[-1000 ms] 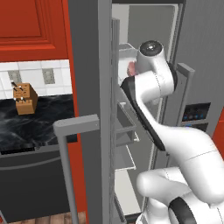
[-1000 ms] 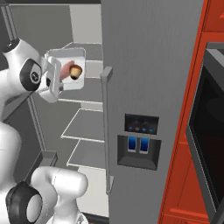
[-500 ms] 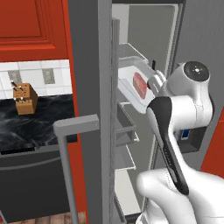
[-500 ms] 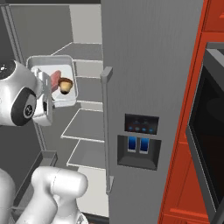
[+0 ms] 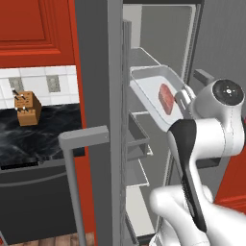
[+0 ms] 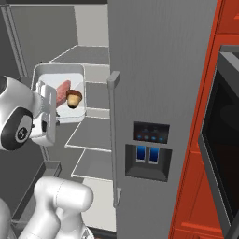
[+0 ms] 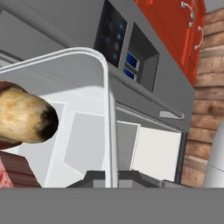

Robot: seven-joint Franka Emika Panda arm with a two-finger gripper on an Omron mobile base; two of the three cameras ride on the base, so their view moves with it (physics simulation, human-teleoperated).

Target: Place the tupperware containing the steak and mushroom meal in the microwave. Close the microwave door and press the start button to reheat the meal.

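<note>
Tupperware (image 6: 58, 93) held at rim by end effector (image 6: 46, 103), upper left of right base view, centre right of left base view (image 5: 153, 91), in front of open fridge (image 6: 158, 70) shelves. Tray tilted. Steak (image 6: 61, 90) and mushroom (image 6: 74, 97) inside, touching; steak (image 5: 166, 98) visible in left base view. In hand view, mushroom (image 7: 24, 117) at left edge, tray rim (image 7: 107, 113) running down to fingers at bottom centre. Microwave (image 6: 224, 140) at right edge of right base view, door closed. Knife block (image 5: 27, 108) on counter (image 5: 33, 139), left of left base view.
</note>
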